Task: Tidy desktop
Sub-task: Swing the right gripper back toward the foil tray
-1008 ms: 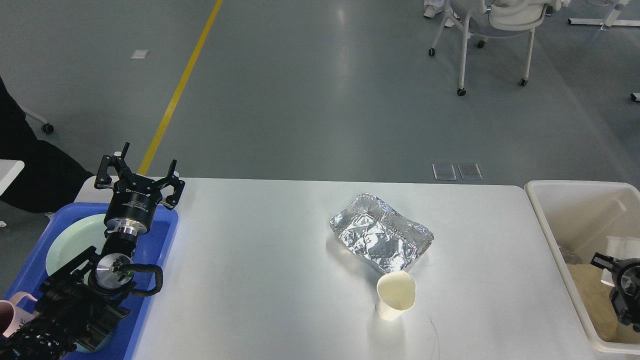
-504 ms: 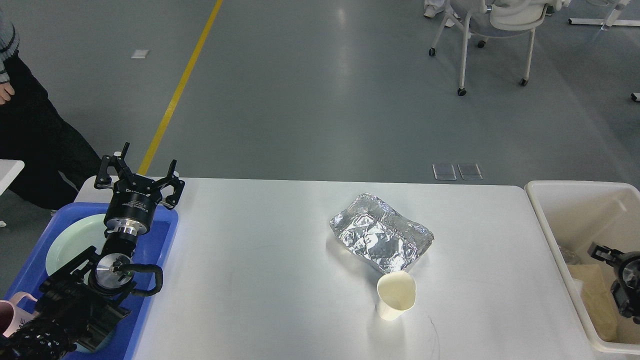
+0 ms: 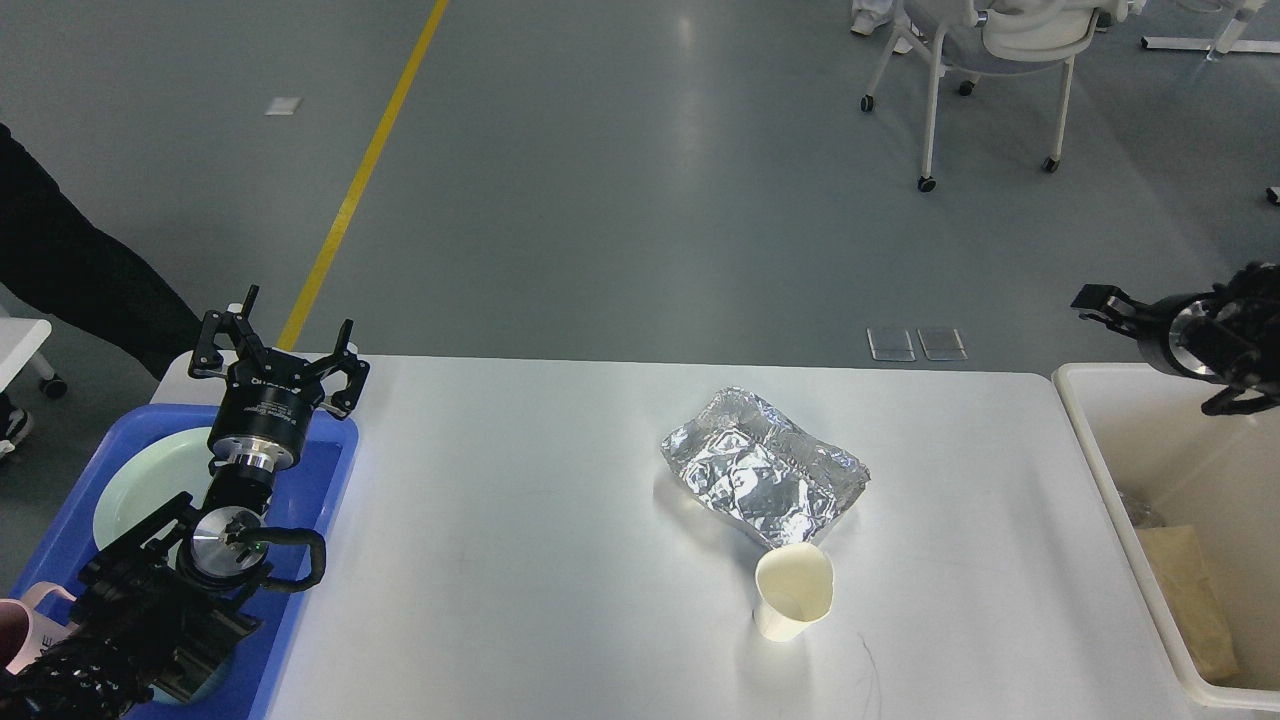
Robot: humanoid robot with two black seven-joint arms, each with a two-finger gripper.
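The white desk (image 3: pixel 520 520) fills the lower middle of the view, between a blue tray (image 3: pixel 320 470) at its left end and a cream bin (image 3: pixel 1100 470) at its right end. On the desk lies a crumpled foil packet (image 3: pixel 762 478), and just in front of it, touching or almost touching, stands a paper cup (image 3: pixel 793 592), tilted a little. The left gripper (image 3: pixel 278 345) is above the far edge of the tray with its jaws spread wide and holding nothing; under the arm a pale green plate (image 3: pixel 140 485) lies in the tray. The right gripper (image 3: pixel 1100 300) is high above the far edge of the bin, seen from the side and dark, so I cannot tell how its jaws stand. Inside the bin lies some brown paper (image 3: pixel 1185 590).
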